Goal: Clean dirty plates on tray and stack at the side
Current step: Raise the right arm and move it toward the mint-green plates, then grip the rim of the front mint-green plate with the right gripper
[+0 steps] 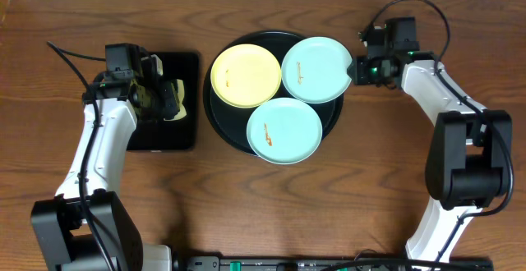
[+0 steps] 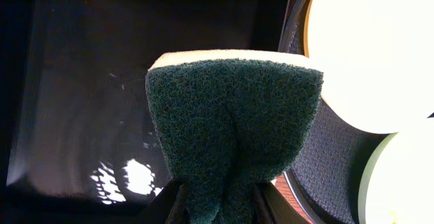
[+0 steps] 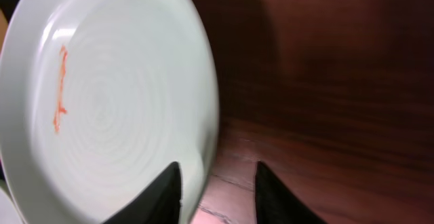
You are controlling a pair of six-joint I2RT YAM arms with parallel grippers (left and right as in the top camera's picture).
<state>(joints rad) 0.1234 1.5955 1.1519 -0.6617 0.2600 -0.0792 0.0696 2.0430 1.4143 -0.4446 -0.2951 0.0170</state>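
A round tray sits mid-table with three plates crowded on it, their edges touching or overlapping. The yellow plate lies on the tray's left half. One mint plate lies on its far right and juts past the rim there. The other mint plate lies at the near side and hangs over the rim towards the robot. Each plate carries a small orange-brown smear.

The right gripper is just right of the tray, at the outer edge of the far-right mint plate. In the wrist view its jaws stand apart astride that plate's rim. One finger is over the plate's inside and the other is outside it. Bare wood shows between the outer finger and the rim, so nothing is clamped.

Left of the round tray, across a thin strip of wood, lies a rectangular tray. The left gripper hangs over it, closed on a sponge with a green scouring face and a pale yellow back. Nothing lies between the sponge and the yellow plate except the two tray rims.

The table shows open wood right of the round tray below the right arm, and across the whole near side. The plates leave little bare tray floor.
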